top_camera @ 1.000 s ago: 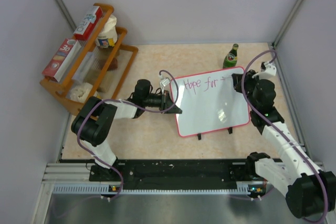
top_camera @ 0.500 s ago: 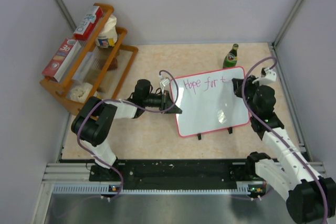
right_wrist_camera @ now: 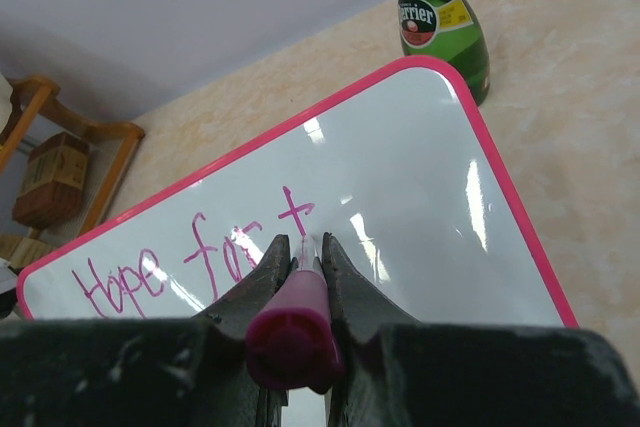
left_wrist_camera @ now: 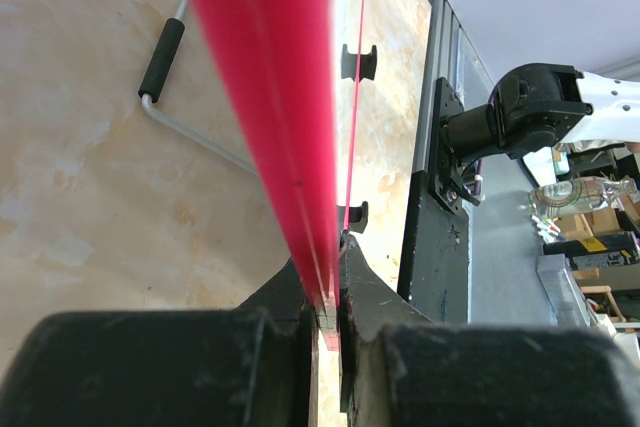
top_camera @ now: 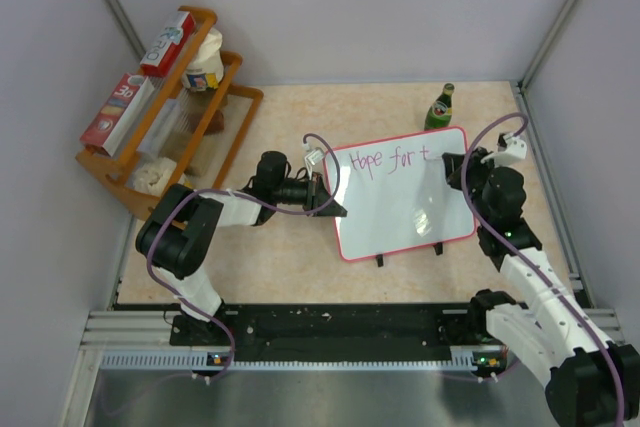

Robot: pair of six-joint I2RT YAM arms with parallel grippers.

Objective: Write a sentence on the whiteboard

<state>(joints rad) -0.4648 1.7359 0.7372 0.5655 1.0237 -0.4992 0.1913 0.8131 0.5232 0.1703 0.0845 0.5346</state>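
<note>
The whiteboard (top_camera: 405,202) stands tilted on two black clip feet in the middle of the table, with a red-pink rim. The sentence (top_camera: 385,160) reads "Hope for t" in pink on the top line; it also shows in the right wrist view (right_wrist_camera: 200,257). My left gripper (top_camera: 325,197) is shut on the board's left edge; the left wrist view shows the rim (left_wrist_camera: 290,147) clamped between the jaws. My right gripper (top_camera: 452,164) is shut on a pink marker (right_wrist_camera: 297,322), its tip at the board just below the "t".
A green Perrier bottle (top_camera: 439,107) stands behind the board's top right corner. A wooden rack (top_camera: 170,117) with boxes and jars stands at the far left. A bent metal rod with a black grip (left_wrist_camera: 175,77) lies on the table behind the board.
The "t" after "for" has been completed on the board. My right gripper with the marker has shifted slightly right and down. The left arm has not moved.
</note>
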